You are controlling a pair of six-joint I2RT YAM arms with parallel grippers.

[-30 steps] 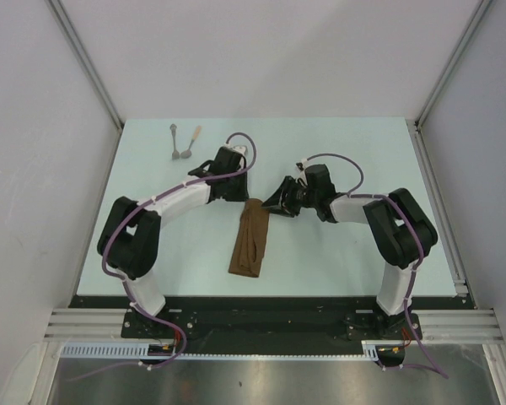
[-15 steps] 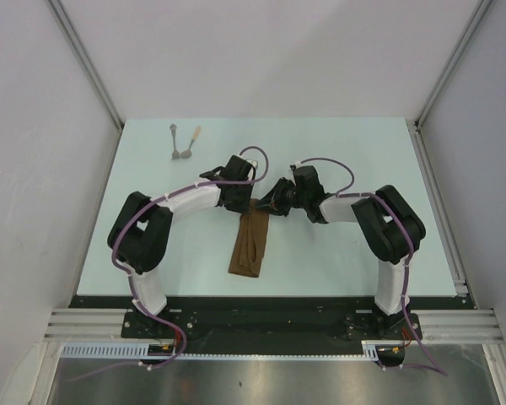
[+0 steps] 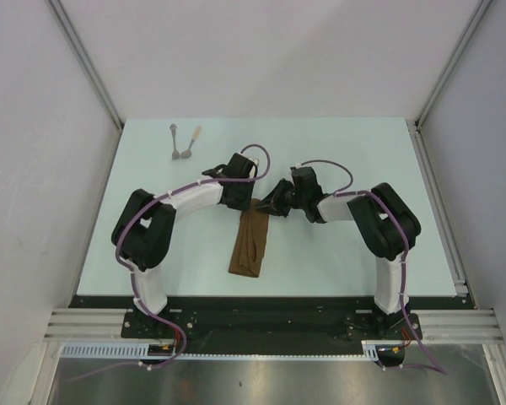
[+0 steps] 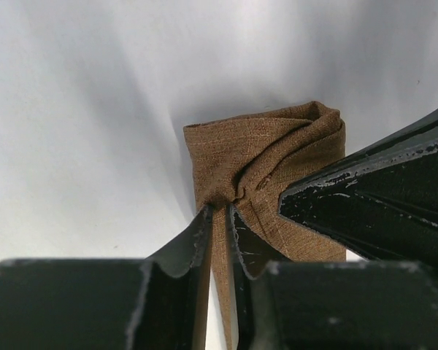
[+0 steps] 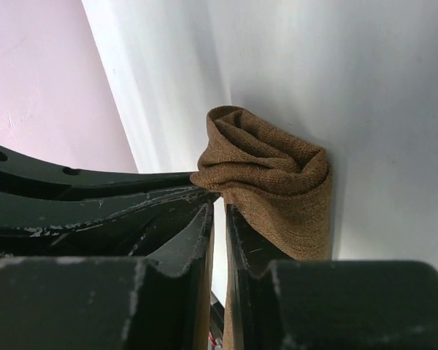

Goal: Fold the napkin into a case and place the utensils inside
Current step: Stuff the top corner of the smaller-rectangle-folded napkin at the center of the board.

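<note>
L gripper (image 4: 219, 211) fingers nearly together, clamped on a pinched ridge of the napkin (image 4: 270, 160); cloth bunches just ahead of the tips, creases fanning out from the pinch; R gripper (image 5: 219, 208) also narrow, a sliver of gap, brown edge caught btwn its fingers low down, rumpled end of cloth just ahead & to its right; both grip the far end of the long folded strip, rest trailing back toward the bases on the table (image 3: 337, 160); utensils (image 3: 183, 142) lie close together, beyond & left of L gripper.
</note>
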